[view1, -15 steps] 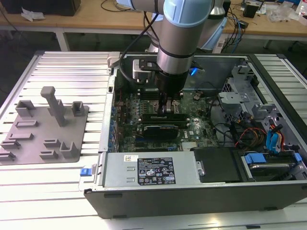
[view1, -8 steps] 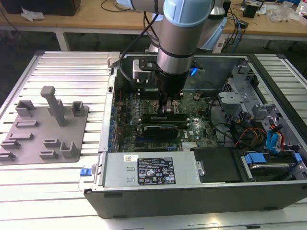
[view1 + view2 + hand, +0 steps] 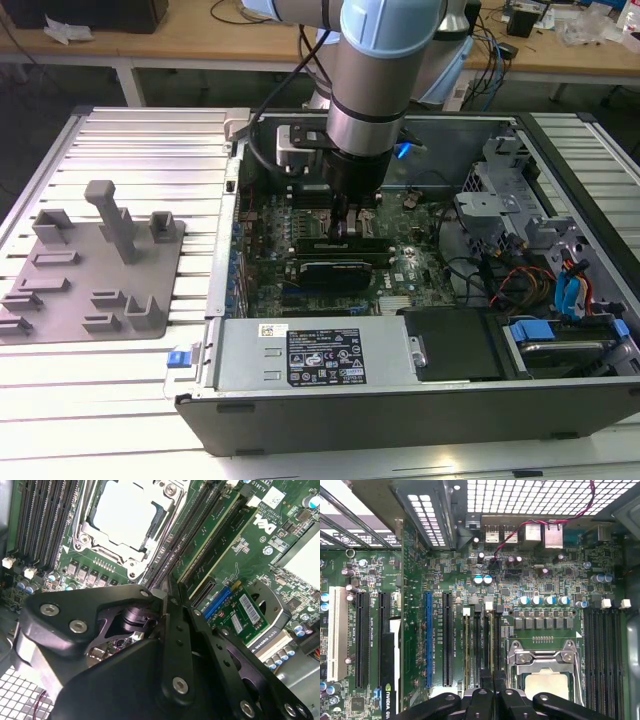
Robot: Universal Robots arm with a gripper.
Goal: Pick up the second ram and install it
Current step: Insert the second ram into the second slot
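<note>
Starting at the exterior view's left, you've got the grey plastic tray (image 3: 90, 270) w/ its upright blocks. It sits on the ribbed table (image 3: 130, 140), just beside the open PC case (image 3: 400, 415). Toward the middle, the arm (image 3: 375, 90) reaches straight down into the case. The gripper (image 3: 345, 230) is low over the mainboard (image 3: 268, 225), just above a black card (image 3: 335, 272). Nearer the camera, the power supply (image 3: 310, 355) lies along the case's front wall. At the exterior view's right you see a drive cage (image 3: 500, 215).

In the second wrist view the gripper (image 3: 167, 597) has its tips pressed together, w/ no real gap. You can't tell if anything thin is pinched there. The tips sit at the near end of the memory slots (image 3: 180, 535), beside the processor socket (image 3: 125, 517). The second ram (image 3: 202, 542) is a green stick standing on edge in a slot, w/ another green stick (image 3: 227, 540) just beside it. Both lie between the socket & a blue slot (image 3: 220, 600). You can't tell whether the tips touch the ram.

In the first wrist view the gripper (image 3: 493, 682) hangs over the slots between the socket (image 3: 545, 675) & the blue slot (image 3: 428, 640).
</note>
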